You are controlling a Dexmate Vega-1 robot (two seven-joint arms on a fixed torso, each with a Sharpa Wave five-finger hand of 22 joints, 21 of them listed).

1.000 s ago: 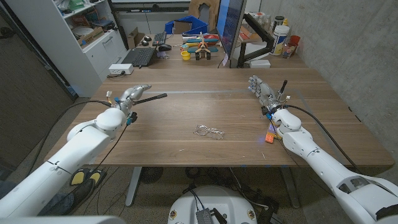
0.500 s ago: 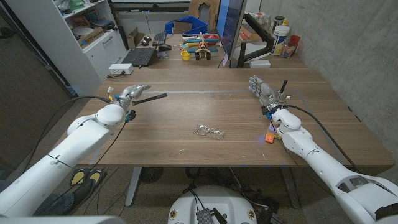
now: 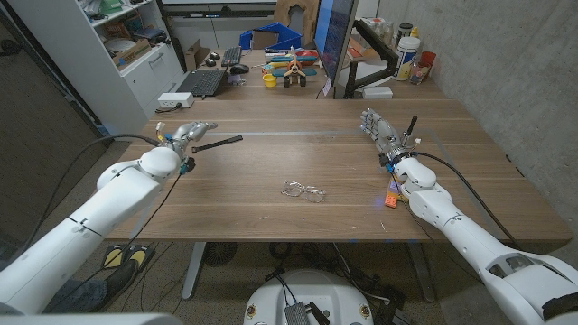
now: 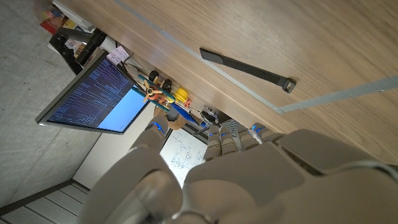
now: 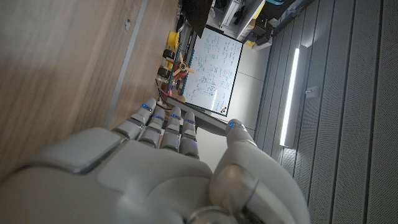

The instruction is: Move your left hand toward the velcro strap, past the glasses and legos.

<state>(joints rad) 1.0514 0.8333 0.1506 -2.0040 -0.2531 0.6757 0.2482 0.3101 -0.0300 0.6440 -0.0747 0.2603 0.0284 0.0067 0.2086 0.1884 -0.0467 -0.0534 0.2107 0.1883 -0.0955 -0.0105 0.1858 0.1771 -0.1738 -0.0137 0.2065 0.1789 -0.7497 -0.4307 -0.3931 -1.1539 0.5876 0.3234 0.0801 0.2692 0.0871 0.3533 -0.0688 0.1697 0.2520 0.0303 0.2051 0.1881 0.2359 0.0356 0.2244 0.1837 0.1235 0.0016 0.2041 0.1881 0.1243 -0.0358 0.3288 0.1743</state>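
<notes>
Velcro strap [image 3: 218,142], thin, black, lies flat just beside left hand [image 3: 187,134], its fingers [image 3: 202,127] released, empty.

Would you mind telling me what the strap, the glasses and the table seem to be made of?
The strap looks like matte black fabric or plastic, thin and flat with a small loop at one end. The glasses seem clear plastic, since the wood shows through them. The table looks like wood or a wood-look laminate, with visible grain and a dull sheen.

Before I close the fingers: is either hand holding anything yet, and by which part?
Nothing is held. The left hand sits just short of the velcro strap, fingers not around it. The right hand stands apart, holding nothing.
</notes>
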